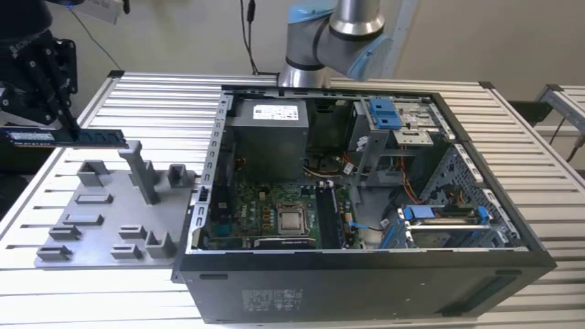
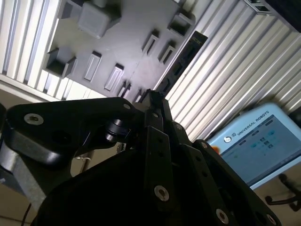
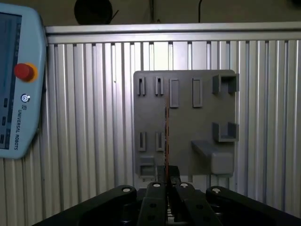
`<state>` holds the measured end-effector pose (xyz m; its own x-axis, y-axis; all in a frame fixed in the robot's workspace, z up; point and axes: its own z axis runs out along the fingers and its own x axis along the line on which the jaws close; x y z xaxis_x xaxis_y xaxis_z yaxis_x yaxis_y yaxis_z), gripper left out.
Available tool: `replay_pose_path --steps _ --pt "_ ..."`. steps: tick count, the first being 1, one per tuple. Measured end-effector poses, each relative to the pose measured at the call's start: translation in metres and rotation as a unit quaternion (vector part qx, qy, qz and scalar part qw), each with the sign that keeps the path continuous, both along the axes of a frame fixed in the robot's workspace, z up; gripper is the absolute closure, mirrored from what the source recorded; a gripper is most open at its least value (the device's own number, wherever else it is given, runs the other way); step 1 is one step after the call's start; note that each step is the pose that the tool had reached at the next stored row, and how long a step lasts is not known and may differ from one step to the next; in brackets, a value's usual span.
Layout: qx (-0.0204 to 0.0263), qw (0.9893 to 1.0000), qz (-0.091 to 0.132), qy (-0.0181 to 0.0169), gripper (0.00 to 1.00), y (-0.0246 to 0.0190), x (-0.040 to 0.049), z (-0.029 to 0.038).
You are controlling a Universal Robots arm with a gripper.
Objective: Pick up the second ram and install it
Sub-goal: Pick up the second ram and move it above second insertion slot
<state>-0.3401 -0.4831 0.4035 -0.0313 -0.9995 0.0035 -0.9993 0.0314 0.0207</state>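
In the exterior view my black gripper (image 1: 64,131) hangs at the far left, above the grey holder plate (image 1: 101,219). It is shut on the second ram (image 1: 92,136), a slim dark stick with a pale bluish label, held level in the air. In the first wrist view the ram (image 3: 166,136) shows edge-on as a thin line rising from the gripper (image 3: 167,181). In the second wrist view the ram (image 2: 184,59) stretches away from the gripper (image 2: 153,101) alongside the plate's edge. The long black memory slots (image 1: 327,214) lie on the motherboard inside the case, well to the exterior view's right of the gripper.
The open computer case (image 1: 366,288) stands in the middle of the slatted metal table (image 1: 164,89), with the arm's base behind it. The plate carries upright posts (image 1: 139,171) and small brackets. A teach pendant (image 3: 19,80) lies on the table, reaching over its edge.
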Motion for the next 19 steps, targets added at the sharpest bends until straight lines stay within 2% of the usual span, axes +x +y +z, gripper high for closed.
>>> replay_pose_path --steps 15,19 --pt "0.0000 1.0000 0.000 0.0000 0.86 0.0000 0.0224 0.0000" --pt "0.0000 1.0000 0.000 0.0002 0.86 0.0000 0.0313 0.0000"
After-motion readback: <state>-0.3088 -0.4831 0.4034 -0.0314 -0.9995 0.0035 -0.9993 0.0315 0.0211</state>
